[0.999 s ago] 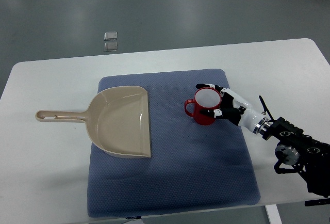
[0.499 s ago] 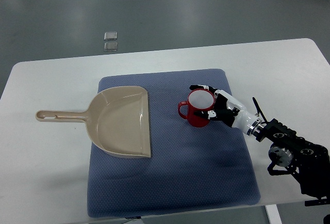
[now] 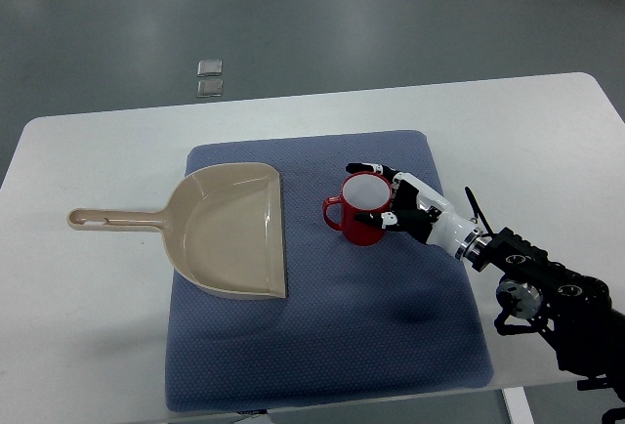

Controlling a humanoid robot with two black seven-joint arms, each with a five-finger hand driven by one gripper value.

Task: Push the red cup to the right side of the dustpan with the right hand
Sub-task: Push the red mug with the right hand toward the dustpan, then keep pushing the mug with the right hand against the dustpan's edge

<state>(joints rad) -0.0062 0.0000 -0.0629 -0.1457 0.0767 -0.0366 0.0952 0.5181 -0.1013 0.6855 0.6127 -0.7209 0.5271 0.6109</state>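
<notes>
Mid-push. The right hand (image 3: 391, 202) is against the right side of the red cup (image 3: 361, 209), on the blue mat (image 3: 391, 346), with the push directed left toward the dustpan (image 3: 229, 229).

Hand state: fingers curved around the cup's right wall, 1 dark fingertip past the far rim and 1 near the front of the body. It looks like a loose cradle for pushing more than a lift grip; whether the fingers truly squeeze the cup, I cannot tell. Treating it as contact on the cup, cup upright on the mat.

Cup position: upright, white inside, handle pointing left toward the dustpan. It stands on the mat between the hand and the dustpan's open straight edge, near that edge but not touching it, with a strip of bare mat between them. Cup is level with the far half of the pan mouth.

Dustpan: beige, flat on the mat's left part, handle running left onto the white tabletop (image 3: 98, 326).

Judgement: task mostly along, not finished. The next move calls for a short, low, steady slide left so the cup ends just beside the pan's right edge. Risk: pushing high on the wall could tip it, or the handle could bump the pan first and turn the cup.

Left arm not seen.
</notes>
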